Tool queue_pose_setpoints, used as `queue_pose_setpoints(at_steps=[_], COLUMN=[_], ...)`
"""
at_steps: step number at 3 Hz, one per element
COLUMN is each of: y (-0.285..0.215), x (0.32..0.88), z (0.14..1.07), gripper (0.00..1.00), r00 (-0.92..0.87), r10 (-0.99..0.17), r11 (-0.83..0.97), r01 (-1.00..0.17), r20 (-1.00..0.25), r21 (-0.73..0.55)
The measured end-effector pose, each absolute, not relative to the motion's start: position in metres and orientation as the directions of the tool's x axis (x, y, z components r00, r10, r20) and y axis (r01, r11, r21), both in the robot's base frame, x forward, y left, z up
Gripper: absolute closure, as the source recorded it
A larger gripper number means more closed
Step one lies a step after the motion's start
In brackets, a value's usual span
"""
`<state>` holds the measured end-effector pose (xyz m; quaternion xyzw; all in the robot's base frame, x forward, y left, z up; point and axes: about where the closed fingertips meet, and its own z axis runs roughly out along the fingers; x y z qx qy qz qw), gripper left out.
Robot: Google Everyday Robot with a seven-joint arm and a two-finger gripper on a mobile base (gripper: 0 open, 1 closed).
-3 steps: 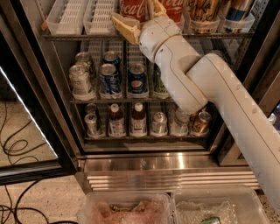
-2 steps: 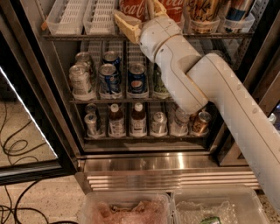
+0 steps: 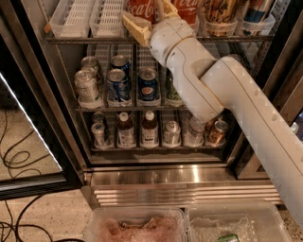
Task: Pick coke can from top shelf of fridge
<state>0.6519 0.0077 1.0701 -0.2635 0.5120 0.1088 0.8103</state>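
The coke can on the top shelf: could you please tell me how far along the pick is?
Done: the fridge is open and the gripper is up at the top shelf, right at the coke can. In hand: securing the can; whether it is gripped cannot be told. Left: the can sits in its lane, so lifting it out and clear remains.
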Motion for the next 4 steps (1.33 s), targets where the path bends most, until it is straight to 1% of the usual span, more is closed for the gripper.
queue_pose_setpoints(at_steps=[1, 3, 4], y=[0.0077, 0.0077, 0.0078], x=[0.6519, 0.6519, 0.6519], z=[1.0701, 1.0701, 1.0701], gripper=[0.36, 0.22, 0.26], r00=[0.452, 0.452, 0.452], r10=[-0.094, -0.093, -0.093], r11=[0.837, 0.837, 0.837], r01=[-0.446, -0.446, -0.446], r20=[-0.887, -0.887, -0.887], r21=[-0.316, -0.316, -0.316])
